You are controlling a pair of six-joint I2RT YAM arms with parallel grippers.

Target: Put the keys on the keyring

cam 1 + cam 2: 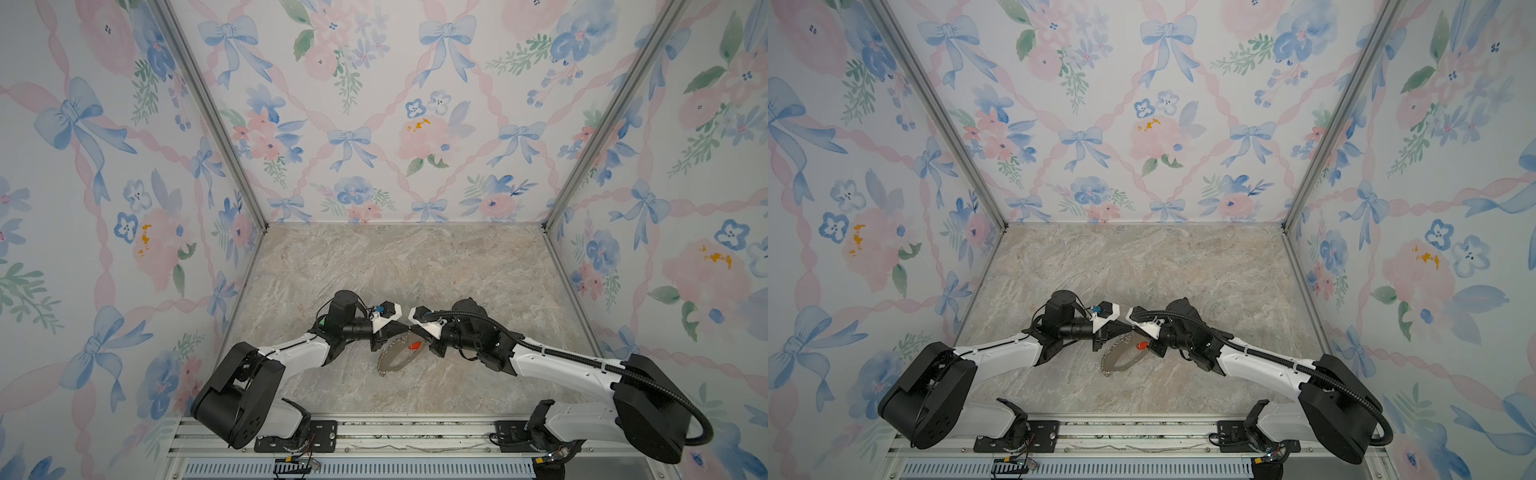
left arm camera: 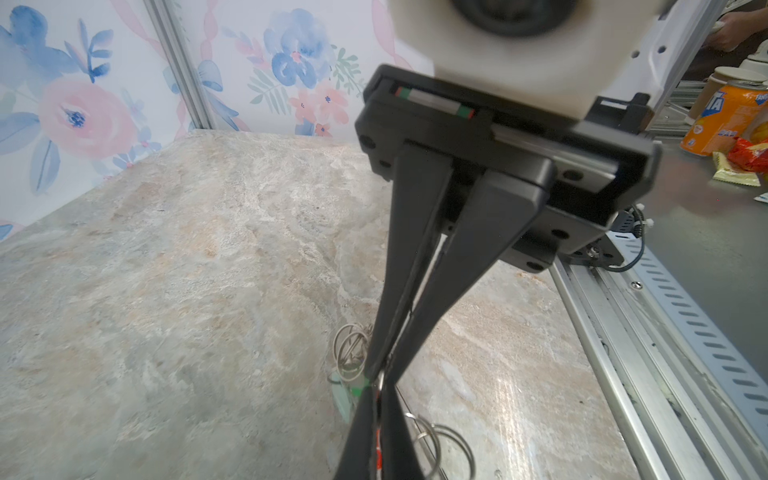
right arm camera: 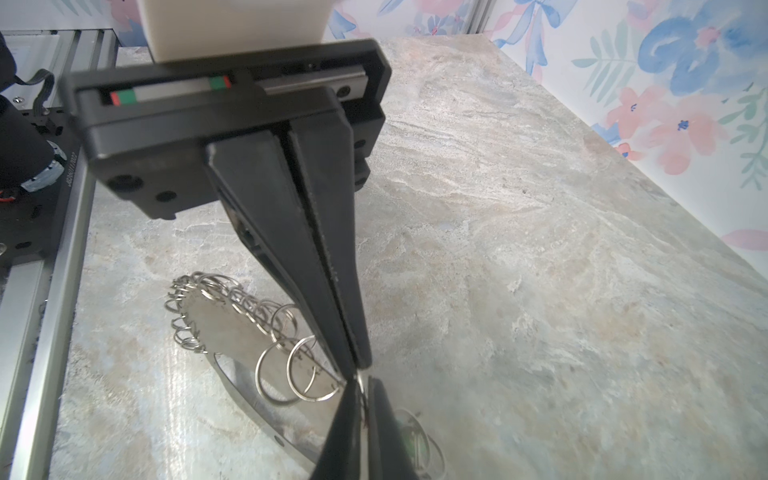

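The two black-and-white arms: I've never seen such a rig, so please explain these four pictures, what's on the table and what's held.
They are two robot arms, each ending in two black fingers: the left gripper and the right gripper. Both top views look down from one camera head onto the beige marbled tabletop; each wrist view comes from a camera on an arm. Above it hangs the flat grey oval keyring, rimmed with silver wire rings, a red-headed key at its hole, a green-headed key nearby. The left gripper is shut; both tips meet at one wire ring; which holds it is unclear.
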